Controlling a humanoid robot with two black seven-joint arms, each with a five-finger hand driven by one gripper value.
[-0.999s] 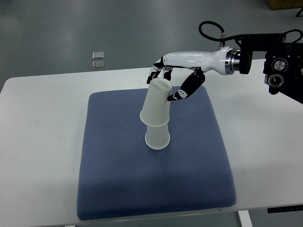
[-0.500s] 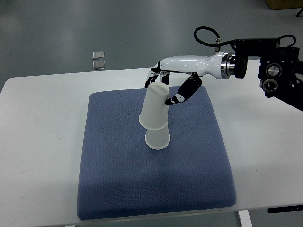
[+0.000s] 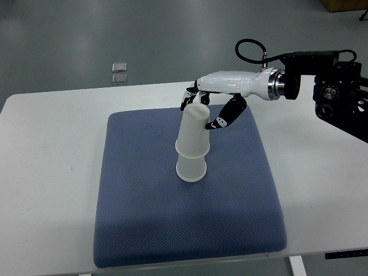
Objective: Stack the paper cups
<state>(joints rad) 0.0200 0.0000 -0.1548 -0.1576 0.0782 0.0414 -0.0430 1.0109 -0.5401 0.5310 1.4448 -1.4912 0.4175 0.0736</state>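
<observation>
White right hand (image 3: 208, 106) grips upper paper cup (image 3: 194, 130) on lower cup (image 3: 191, 168).

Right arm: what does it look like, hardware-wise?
The right hand has a glossy white shell with black fingers showing small white patches. A silver ring joins the wrist to a black arm block. A black cable loops above the wrist.

A single top view is looking steeply down from the robot's own side, sitting at middling range. It is taking in the white counter (image 3: 52, 144) across the frame, grey floor (image 3: 115, 34) showing toward 12 o'clock, and one arm entering from 3 o'clock.
</observation>
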